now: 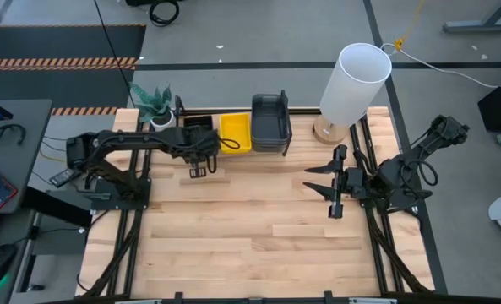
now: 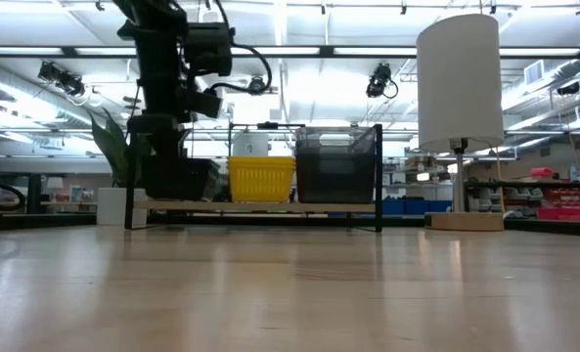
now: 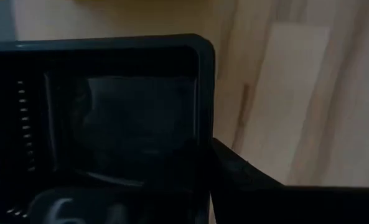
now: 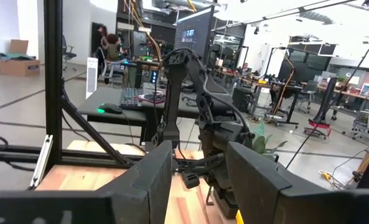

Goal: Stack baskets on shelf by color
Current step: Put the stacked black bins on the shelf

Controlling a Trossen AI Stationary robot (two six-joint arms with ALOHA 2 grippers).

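High view shows the low rack with its light wooden board and thin black metal end frames point(image 1: 233, 152) standing along the far edge of the large pale wooden tabletop point(image 1: 250, 228), carrying three groups of small rectangular plastic trays: black mesh-walled ones point(image 1: 198, 127) at its left end, bright yellow ones point(image 1: 234, 132) in the middle, solid dark grey ones point(image 1: 270, 122) stacked at its right end. The left gripper point(image 1: 198, 171) hangs just in front of the black mesh stack, its fingers pressed nearly together. Its wrist camera looks onto a black basket rim and corner point(image 3: 200, 50) very close below, yet I cannot tell whether the fingers pinch that wall or merely sit against it. The right gripper point(image 1: 335, 181) waits over the tabletop well apart from the rack, partly open and holding nothing; the right wrist view shows its two dark fingers point(image 4: 150, 180) parted.

The sorting looks almost finished (every basket visible is on the rack). The risks I judge from here: if the left fingers are clamped on the rim, pulling away would drag or tip the black stack off the board's front edge; a sideways swing could nudge the neighbouring yellow trays. The white cylindrical lamp point(image 1: 353, 84) and small potted plant point(image 1: 155, 103) stand clear.
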